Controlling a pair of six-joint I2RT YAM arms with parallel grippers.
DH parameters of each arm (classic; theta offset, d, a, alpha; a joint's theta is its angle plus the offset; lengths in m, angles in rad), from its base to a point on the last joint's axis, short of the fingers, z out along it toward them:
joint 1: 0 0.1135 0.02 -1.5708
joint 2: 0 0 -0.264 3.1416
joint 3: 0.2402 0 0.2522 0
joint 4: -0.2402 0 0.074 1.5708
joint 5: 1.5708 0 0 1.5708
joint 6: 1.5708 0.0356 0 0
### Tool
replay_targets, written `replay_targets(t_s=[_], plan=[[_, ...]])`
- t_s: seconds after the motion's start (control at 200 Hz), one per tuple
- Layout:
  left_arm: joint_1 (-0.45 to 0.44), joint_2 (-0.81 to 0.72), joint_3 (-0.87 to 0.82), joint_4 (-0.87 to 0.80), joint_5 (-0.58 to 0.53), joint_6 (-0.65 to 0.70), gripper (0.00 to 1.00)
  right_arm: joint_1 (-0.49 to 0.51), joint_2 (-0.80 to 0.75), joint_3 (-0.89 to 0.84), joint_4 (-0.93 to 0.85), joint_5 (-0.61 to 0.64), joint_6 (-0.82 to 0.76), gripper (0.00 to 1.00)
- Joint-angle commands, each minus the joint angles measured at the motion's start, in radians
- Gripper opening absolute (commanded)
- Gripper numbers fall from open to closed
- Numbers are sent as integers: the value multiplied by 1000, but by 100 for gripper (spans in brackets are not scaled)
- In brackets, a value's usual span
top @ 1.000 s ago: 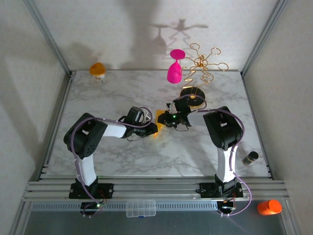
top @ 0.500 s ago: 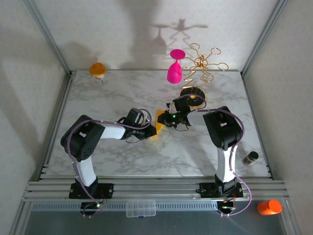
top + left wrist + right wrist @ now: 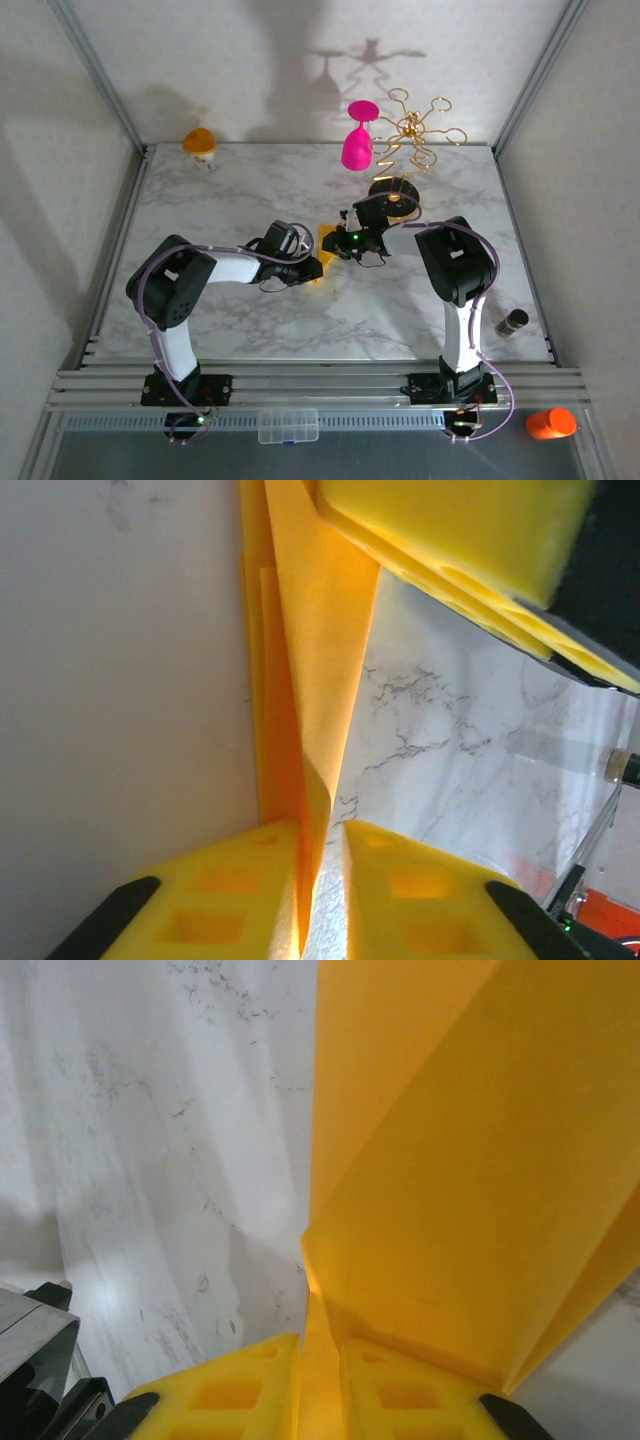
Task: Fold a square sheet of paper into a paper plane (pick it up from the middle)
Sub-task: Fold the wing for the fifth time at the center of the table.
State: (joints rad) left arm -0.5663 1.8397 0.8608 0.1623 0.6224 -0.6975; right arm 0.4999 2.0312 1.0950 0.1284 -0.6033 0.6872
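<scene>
Paper, thin, yellow-orange, creased into layered flaps, is between the part-open fingers of the left gripper at 7 o'clock and the right gripper at 3 o'clock.

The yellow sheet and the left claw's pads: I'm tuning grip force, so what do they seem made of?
The folded sheet looks like thin matte paper: it holds sharp creases and overlapping layers. The left claw's pads look like matte yellow foam or soft rubber, with moulded square recesses; which, I cannot tell.
</scene>
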Motion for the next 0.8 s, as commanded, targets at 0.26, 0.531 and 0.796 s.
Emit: replay_targets(t_s=[0.26, 0.531, 0.796], plan=[[-2, -146, 46, -84, -116, 27, 22, 22, 113, -5, -50, 146, -45, 19], [-36, -51, 69, 44, -76, -48, 13, 22, 116, -8, -49, 143, -41, 18], [-61, 10, 73, 25, -74, -47, 12, 23, 117, -7, -52, 143, -40, 18]])
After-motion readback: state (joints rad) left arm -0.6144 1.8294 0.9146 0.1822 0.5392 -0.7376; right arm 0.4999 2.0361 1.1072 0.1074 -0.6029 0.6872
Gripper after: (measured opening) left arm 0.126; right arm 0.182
